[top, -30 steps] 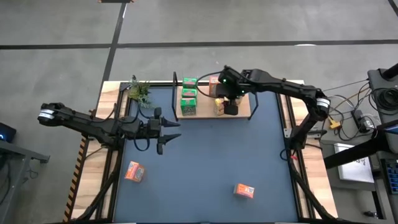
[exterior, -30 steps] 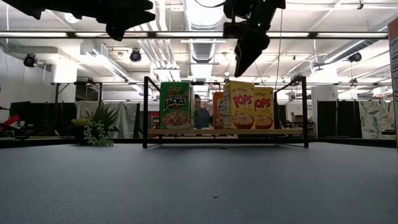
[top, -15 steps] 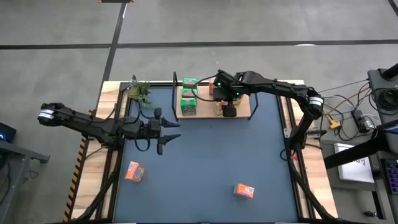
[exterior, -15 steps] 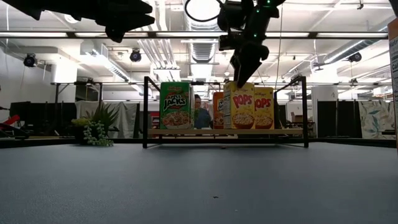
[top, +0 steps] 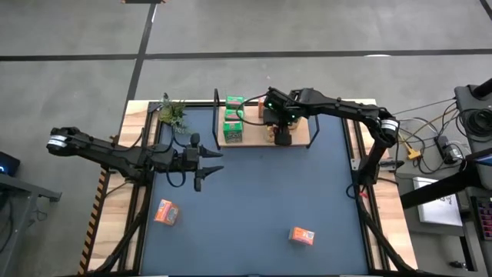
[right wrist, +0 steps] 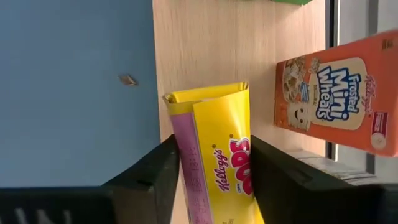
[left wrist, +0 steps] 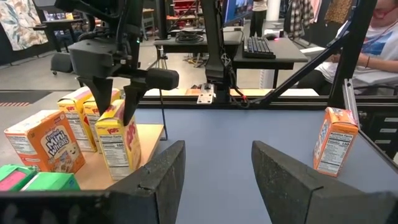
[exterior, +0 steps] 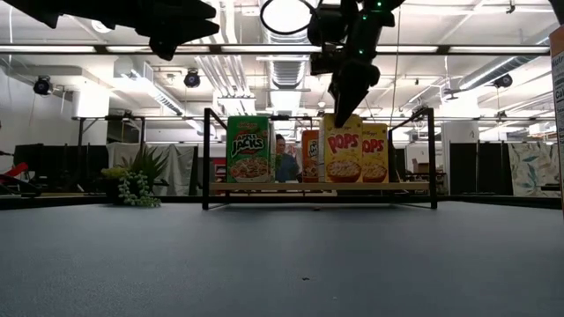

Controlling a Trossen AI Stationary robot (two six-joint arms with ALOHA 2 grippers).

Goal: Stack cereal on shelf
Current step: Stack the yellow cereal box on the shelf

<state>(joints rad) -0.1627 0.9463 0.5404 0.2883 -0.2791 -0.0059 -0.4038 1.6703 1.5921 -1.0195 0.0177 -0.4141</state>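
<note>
On the shelf [top: 300,132] I see the right gripper [right wrist: 214,171] pinching the front yellow cereal box [right wrist: 217,149]; an off-centre lift risks toppling its neighbours, while the left gripper [left wrist: 217,168] idles half-open.

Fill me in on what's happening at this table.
The right gripper is at the wooden shelf, its fingers on either side of an upright yellow Pops box standing there. Green boxes and an orange Mini Wheats box already sit on the shelf. The left gripper hovers open over the mat; two orange boxes wait there.
</note>
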